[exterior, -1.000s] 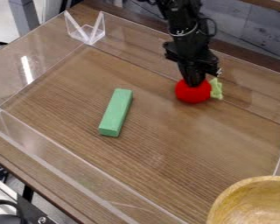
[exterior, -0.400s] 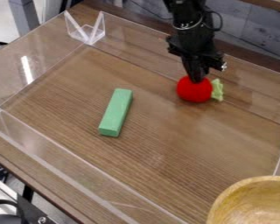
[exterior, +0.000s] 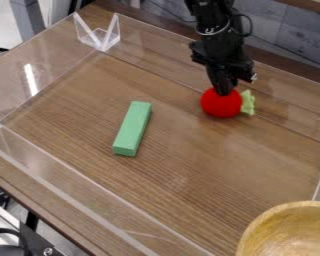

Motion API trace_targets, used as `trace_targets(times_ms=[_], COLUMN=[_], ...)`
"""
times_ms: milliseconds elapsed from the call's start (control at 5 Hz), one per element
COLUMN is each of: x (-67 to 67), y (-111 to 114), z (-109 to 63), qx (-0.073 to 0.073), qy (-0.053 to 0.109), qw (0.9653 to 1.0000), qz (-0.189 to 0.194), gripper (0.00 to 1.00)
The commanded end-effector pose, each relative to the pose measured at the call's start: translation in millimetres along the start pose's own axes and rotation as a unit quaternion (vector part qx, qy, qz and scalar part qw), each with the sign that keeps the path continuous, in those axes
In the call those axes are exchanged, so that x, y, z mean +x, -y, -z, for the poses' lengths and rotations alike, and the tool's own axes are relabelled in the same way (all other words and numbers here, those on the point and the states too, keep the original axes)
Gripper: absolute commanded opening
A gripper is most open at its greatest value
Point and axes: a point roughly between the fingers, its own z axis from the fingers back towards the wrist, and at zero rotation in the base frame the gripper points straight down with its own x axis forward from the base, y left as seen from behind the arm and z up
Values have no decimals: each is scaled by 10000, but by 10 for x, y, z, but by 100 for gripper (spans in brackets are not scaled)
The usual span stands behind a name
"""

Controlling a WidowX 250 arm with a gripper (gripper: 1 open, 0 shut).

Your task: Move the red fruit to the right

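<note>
The red fruit [exterior: 223, 104] is a small round bright-red toy with a pale-green leafy tuft [exterior: 250, 102] on its right side. It rests on the wooden floor of the clear tray, right of centre toward the back. My black gripper [exterior: 231, 87] comes down steeply from above and its narrow tips press onto the top of the fruit. The jaws look shut, with the tips together on the fruit's upper surface. Whether they pinch part of the fruit is not visible.
A long green block [exterior: 132, 128] lies left of centre on the wood. Clear plastic walls [exterior: 43, 62] ring the wooden surface. A wooden bowl's rim [exterior: 296, 232] shows at the lower right corner. Bare wood lies right of the fruit up to the right wall.
The gripper and the fruit shifted slightly right and toward the back a second ago. Since the half-second frame both have moved slightly left and toward the front.
</note>
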Motion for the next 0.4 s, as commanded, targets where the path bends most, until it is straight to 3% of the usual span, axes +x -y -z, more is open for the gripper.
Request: trace_targets(times_ms=[0, 200], x=[58, 62], y=[-80, -130], z=[-209, -256], qx=[157, 251], qy=[267, 315], qw=[9992, 9979], qz=[-236, -499], gripper=[0, 0])
